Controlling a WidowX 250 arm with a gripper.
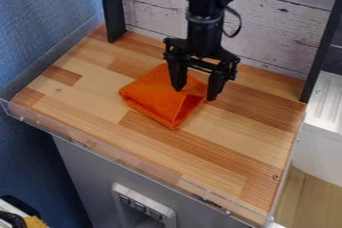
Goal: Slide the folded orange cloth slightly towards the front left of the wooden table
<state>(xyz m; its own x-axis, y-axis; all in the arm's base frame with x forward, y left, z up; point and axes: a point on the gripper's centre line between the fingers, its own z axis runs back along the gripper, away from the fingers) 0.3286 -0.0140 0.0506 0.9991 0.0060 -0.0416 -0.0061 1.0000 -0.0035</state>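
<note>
1. Cloth lies folded on the bench, left of centre, its layers likely making it bulky.
2. Your gripper hangs at its right part, fingers apart; that spread lets them straddle the cloth's right corner.

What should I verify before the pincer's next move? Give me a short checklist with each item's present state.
1. Pincer open: ok, its fingers stand apart.
2. Pincer at the orange cloth: ok, one finger is over the cloth, the other by its edge on the picture's right.
3. Fingertips touching the cloth: cannot tell, one view does not settle their height.
4. Cloth in a single layer: not ok, it is folded over itself.
5. Cloth wholly on the wooden surface: ok, and well in from the clear front rim.
</note>
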